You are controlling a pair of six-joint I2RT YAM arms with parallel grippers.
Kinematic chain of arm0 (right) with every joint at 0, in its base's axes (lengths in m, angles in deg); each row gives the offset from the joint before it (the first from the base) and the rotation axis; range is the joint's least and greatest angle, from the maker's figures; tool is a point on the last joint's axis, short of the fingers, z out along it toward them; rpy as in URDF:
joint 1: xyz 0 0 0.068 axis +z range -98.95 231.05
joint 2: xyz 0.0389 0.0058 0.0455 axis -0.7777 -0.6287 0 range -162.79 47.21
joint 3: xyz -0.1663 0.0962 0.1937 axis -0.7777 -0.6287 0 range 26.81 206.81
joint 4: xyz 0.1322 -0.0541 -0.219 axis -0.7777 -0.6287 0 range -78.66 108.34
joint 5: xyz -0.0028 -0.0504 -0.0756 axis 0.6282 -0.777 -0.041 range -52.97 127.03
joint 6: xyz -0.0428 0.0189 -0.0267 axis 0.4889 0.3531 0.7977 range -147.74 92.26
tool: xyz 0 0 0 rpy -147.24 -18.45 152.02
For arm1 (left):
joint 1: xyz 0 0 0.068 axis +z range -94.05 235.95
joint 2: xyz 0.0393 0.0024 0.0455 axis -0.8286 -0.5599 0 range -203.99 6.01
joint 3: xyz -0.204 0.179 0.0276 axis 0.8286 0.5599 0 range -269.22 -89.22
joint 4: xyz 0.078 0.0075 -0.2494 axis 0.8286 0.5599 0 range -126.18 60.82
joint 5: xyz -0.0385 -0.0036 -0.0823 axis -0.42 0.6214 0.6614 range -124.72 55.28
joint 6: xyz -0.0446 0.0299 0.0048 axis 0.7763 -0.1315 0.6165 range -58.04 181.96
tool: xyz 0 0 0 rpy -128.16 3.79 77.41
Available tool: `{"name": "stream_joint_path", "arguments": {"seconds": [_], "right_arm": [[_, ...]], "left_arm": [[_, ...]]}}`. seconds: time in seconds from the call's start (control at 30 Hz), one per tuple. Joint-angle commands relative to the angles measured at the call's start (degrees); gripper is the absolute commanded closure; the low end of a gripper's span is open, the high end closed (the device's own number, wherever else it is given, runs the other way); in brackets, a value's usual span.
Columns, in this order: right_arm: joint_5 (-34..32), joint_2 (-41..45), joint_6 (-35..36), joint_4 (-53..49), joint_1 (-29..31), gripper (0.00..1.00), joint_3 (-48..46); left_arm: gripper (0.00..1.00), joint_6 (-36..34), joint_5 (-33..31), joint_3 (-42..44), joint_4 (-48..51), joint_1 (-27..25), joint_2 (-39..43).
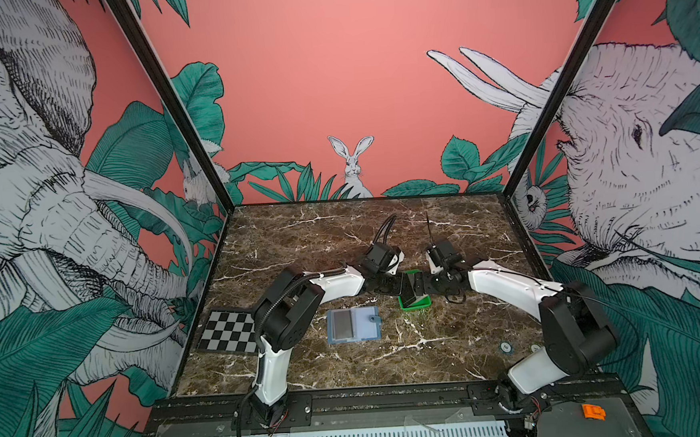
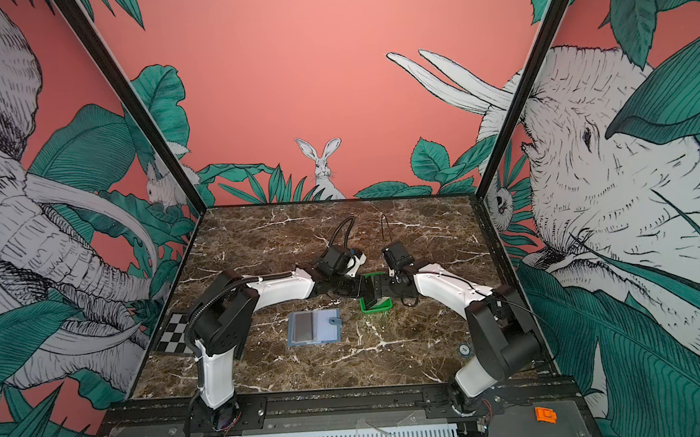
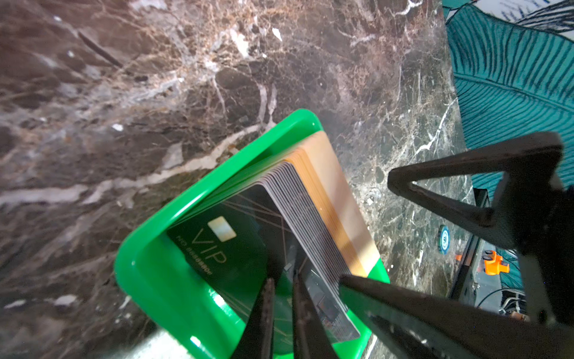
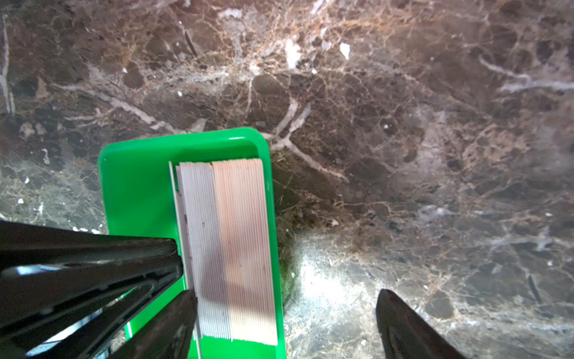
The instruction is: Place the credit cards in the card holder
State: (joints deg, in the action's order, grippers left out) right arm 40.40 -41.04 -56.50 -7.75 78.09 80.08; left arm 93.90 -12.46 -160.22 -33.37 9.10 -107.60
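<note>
The credit cards (image 4: 230,248) stand on edge as a grey and tan stack (image 3: 323,199) in a small green tray (image 1: 416,303) (image 3: 149,279). A black "VIP" card (image 3: 217,248) leans away from the stack. My left gripper (image 3: 281,279) (image 1: 395,285) is shut, its tips against the black card's face. My right gripper (image 4: 284,293) (image 1: 421,284) is open, its fingers either side of the stack and of one tray wall. The slate-blue card holder (image 1: 353,325) (image 2: 314,328) lies open on the table nearer the front, with a grey card under its left sleeve.
A checkerboard plate (image 1: 229,331) lies by the left wall, partly behind the left arm. Small round stickers (image 1: 505,346) sit at the front right. An orange part (image 1: 593,412) rests on the front rail. Printed walls close in three sides.
</note>
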Motion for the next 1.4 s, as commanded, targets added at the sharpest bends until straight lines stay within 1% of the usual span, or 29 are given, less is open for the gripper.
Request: {"name": "stream_joint_path", "arguments": {"seconds": [0.0,0.13,0.3,0.53,0.97,1.37], "right_arm": [[0.0,1.1,0.9,-1.0,-0.1,0.11,0.5],[4.4,2.9,1.1,2.3,-0.1,0.12,-1.0],[4.0,5.0,1.2,3.3,-0.1,0.12,-2.6],[5.2,5.8,1.0,4.9,-0.1,0.12,-3.6],[9.4,0.4,0.6,9.1,0.0,0.10,-3.5],[9.4,-3.0,0.7,8.9,0.4,0.09,-2.0]], "left_arm": [[0.84,-0.2,-0.9,0.6,3.8,-0.1,-2.0],[0.84,-0.2,-0.9,0.4,3.7,-0.2,-2.1],[0.86,-0.5,-2.0,-0.4,5.6,-0.2,-0.8],[0.88,-1.6,-3.8,-0.3,7.7,-0.1,2.5],[0.89,-1.8,-4.7,-0.1,8.0,-0.1,3.0],[0.90,-1.1,-4.5,1.2,6.3,-0.1,2.2]]}}
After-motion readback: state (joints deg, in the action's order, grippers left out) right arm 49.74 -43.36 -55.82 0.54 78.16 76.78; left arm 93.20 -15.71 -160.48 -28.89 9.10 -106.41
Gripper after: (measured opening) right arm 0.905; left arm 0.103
